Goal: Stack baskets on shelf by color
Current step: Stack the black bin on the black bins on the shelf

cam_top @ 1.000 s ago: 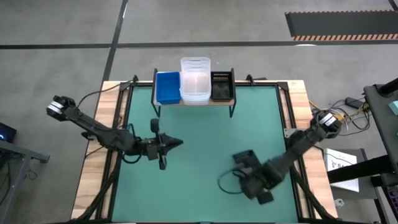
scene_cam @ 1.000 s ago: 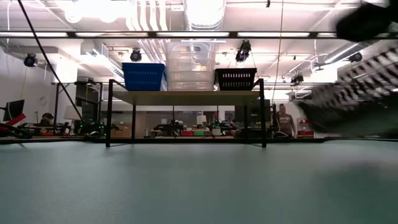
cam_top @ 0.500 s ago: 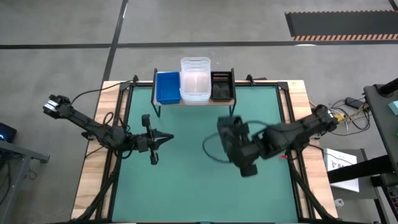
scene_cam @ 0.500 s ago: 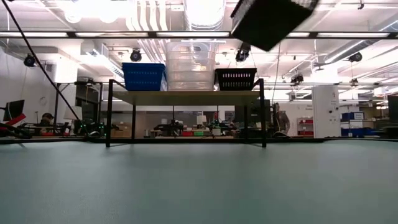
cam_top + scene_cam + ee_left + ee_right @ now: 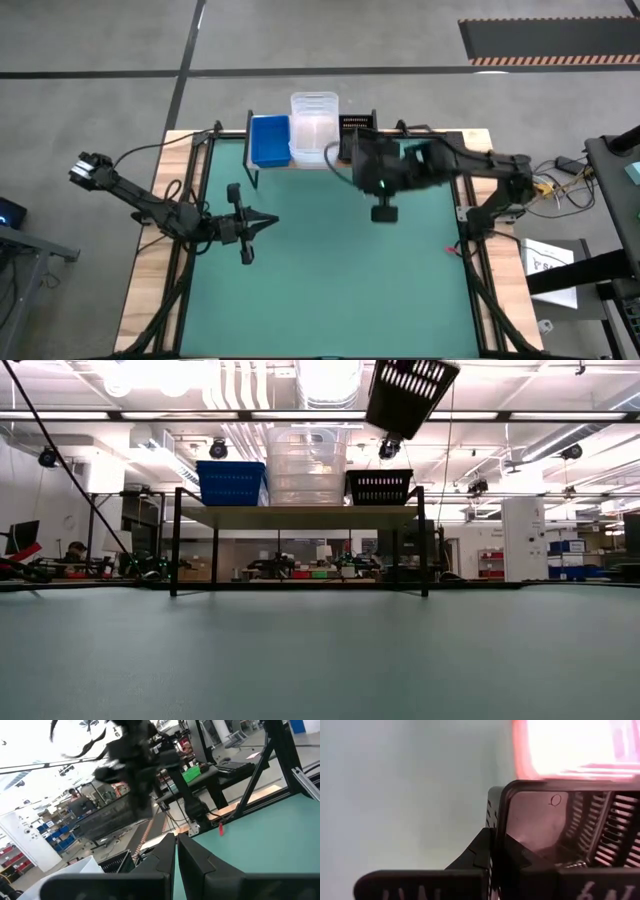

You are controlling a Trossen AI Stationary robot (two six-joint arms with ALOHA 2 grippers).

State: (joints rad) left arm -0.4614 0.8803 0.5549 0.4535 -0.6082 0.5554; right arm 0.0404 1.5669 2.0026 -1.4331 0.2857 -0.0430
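Our right claw (image 5: 362,150) grips a black basket (image 5: 409,394) above the shelf's (image 5: 300,516) three o'clock end; left claw (image 5: 268,224) closed.

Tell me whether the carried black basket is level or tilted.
Tilted: in the low view the black basket hangs slanted above the shelf, gripped by the right hand.

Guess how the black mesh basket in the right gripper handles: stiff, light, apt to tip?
The black basket looks light: perforated walls, carried by one wall. It seems stiff, keeping its box shape. It hangs tilted in the right gripper, so it may swing or land crooked.
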